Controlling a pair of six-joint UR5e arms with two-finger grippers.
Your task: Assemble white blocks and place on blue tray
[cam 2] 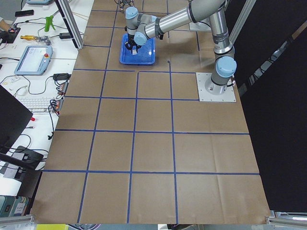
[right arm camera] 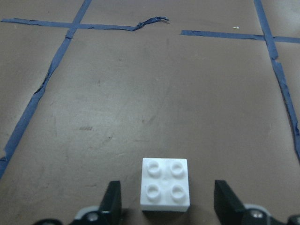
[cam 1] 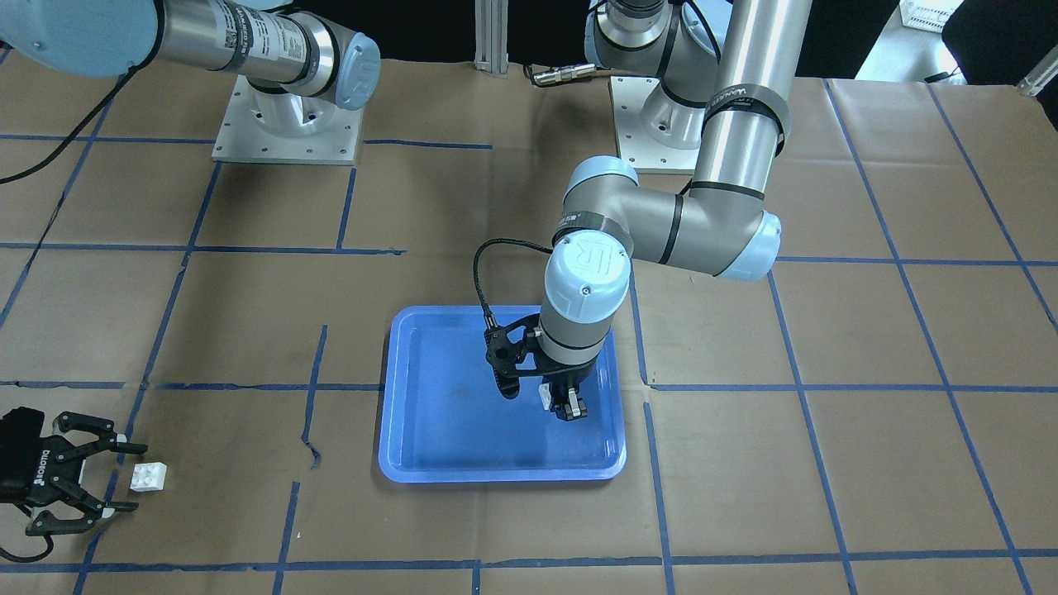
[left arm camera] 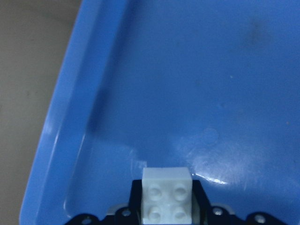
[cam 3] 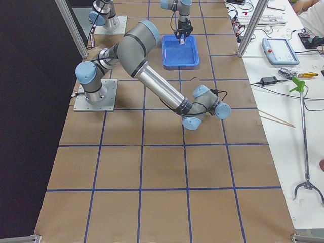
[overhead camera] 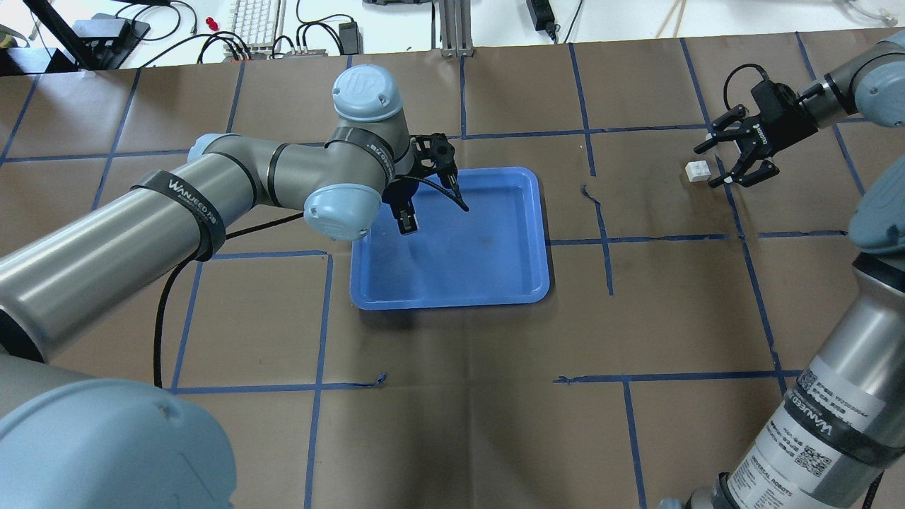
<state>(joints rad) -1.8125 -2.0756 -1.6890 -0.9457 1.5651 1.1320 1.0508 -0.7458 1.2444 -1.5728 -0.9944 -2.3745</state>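
"Those bricks look light, hard and slick. I'd pinch one by two flat side walls, clear of the studs"

"The left claw [cam 1: 570, 406] does just that. It's clamped on one white brick [left arm camera: 167, 194] above the blue tray [cam 1: 446, 430]. The other brick [right arm camera: 165, 183] sits on the desk [overhead camera: 452, 396] between the right claw's [overhead camera: 705, 167] spread fingers [right arm camera: 112, 204], touching neither"

"The wrist cameras best show that gap and the studs. From overhead, the held brick barely shows"
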